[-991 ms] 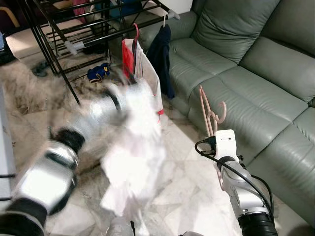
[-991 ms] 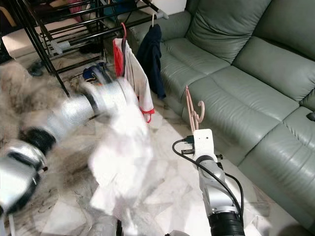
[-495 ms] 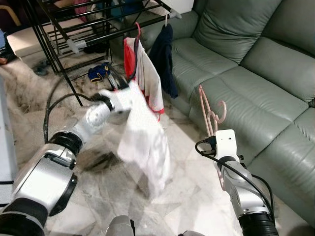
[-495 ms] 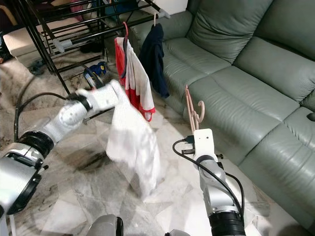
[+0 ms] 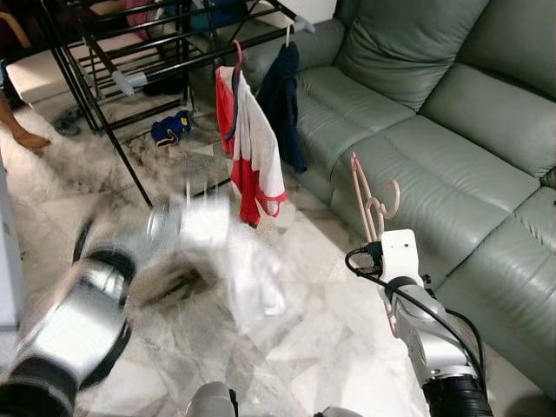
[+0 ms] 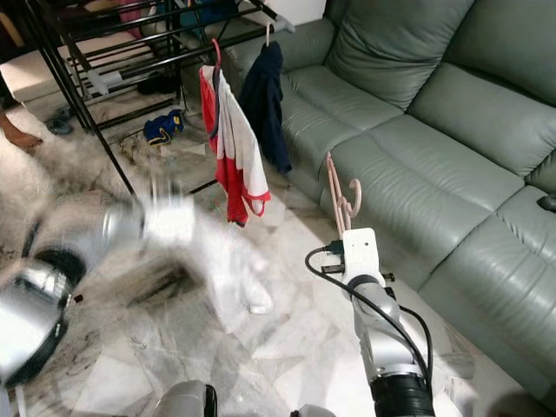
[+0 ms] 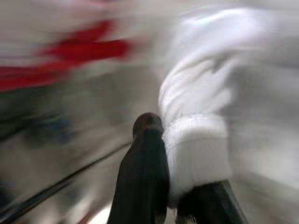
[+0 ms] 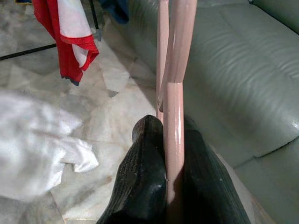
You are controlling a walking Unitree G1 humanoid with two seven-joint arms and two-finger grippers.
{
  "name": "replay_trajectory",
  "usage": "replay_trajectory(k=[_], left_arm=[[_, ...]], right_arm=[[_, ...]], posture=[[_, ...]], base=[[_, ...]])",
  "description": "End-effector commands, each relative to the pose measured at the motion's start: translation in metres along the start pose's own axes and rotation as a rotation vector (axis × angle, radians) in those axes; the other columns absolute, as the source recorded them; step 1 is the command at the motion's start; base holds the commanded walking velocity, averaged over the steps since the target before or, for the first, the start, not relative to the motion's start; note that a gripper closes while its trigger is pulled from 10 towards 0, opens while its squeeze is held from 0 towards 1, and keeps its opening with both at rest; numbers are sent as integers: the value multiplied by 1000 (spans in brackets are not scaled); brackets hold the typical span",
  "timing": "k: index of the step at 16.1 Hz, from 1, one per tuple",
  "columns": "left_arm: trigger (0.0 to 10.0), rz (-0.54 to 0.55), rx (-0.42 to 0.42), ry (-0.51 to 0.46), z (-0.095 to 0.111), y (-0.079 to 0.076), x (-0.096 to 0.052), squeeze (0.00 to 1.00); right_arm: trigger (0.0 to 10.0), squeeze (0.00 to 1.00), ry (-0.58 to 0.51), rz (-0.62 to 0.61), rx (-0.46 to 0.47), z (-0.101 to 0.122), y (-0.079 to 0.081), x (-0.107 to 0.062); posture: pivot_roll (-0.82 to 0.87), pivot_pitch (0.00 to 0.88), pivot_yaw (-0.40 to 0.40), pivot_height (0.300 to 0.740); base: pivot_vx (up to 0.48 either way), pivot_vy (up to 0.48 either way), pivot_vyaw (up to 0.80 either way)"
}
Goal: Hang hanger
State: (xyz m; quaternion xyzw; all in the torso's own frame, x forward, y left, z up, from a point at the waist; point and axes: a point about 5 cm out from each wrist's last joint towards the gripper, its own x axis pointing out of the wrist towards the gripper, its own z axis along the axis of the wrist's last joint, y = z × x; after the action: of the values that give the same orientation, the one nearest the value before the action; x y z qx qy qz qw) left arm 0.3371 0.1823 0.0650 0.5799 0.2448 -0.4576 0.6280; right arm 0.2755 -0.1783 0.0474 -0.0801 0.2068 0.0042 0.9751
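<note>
Green leather sofa [image 5: 452, 130] fills the far right side, its front edge meeting the marble floor [image 5: 321, 347]. Black drying rack [image 5: 130, 52] stands at the far left, with a red-and-white shirt [image 5: 252, 152] and a dark garment [image 5: 282, 95] hanging from its end. White cloth [image 5: 252, 274] hangs blurred from the left gripper [image 7: 180, 186] – fingers pinched on its hem – low over the floor beside the rack. Pink hanger [image 5: 369, 204] stands upright before the sofa's front edge, clamped between the right gripper's [image 8: 168, 186] fingers.
</note>
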Motion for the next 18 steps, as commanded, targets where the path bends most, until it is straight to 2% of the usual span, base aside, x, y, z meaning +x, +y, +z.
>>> replay_trajectory(k=[1,2,3,4,5,6,7,8,9,11,12,13,15,16,18], left_arm=[[10000,-53,65,-190,33,17,-8,0],[10000,24,-41,-482,84,36,-14,0],[10000,198,-362,-678,111,71,-22,0],[10000,562,-638,-515,86,101,-26,0],[10000,646,-667,-428,72,103,-28,0],[10000,785,-767,-167,23,94,-31,0],[10000,803,-802,7,-16,75,-35,0],[10000,799,-771,59,-26,68,-36,0],[10000,752,-659,94,-31,61,-35,0],[10000,695,-556,121,-33,53,-31,0],[10000,691,-495,144,-34,51,-31,0],[10000,754,-391,198,-37,53,-34,0],[10000,761,-276,233,-38,53,-35,0],[10000,723,-194,242,-36,53,-34,0],[10000,454,-132,209,-26,41,-20,0]], right_arm=[[10000,0,-3,6,12,1,1,0],[10000,0,-1,13,15,0,1,0],[10000,0,2,20,15,0,3,1],[10000,0,1,30,11,1,6,2],[10000,0,1,31,10,1,6,3],[10000,0,-1,30,11,2,5,2],[10000,0,0,25,13,1,3,1],[10000,0,1,22,15,0,2,0],[10000,0,2,18,18,0,2,0],[10000,0,3,18,19,0,1,0],[10000,0,1,22,17,1,2,0],[10000,0,-4,31,11,3,4,2],[10000,0,-7,32,7,5,3,2],[10000,0,-8,31,7,4,3,2],[10000,0,-4,27,8,3,3,2]], posture=[[8,16,5,740],[14,15,5,740],[13,10,6,740],[6,8,8,740],[6,8,8,740],[0,9,12,740],[-7,11,18,740],[-8,13,20,740],[-6,14,20,740],[2,15,14,740],[3,15,10,740],[3,12,6,740],[1,10,4,740],[1,10,4,740],[-3,8,9,740]], base=[[0,0,0],[0,0,0],[0,0,0],[0,0,0],[0,0,0],[0,0,0],[0,0,0],[0,0,0],[0,0,0],[0,0,0],[0,0,0],[0,0,0],[0,0,0],[0,0,0],[0,0,0]])
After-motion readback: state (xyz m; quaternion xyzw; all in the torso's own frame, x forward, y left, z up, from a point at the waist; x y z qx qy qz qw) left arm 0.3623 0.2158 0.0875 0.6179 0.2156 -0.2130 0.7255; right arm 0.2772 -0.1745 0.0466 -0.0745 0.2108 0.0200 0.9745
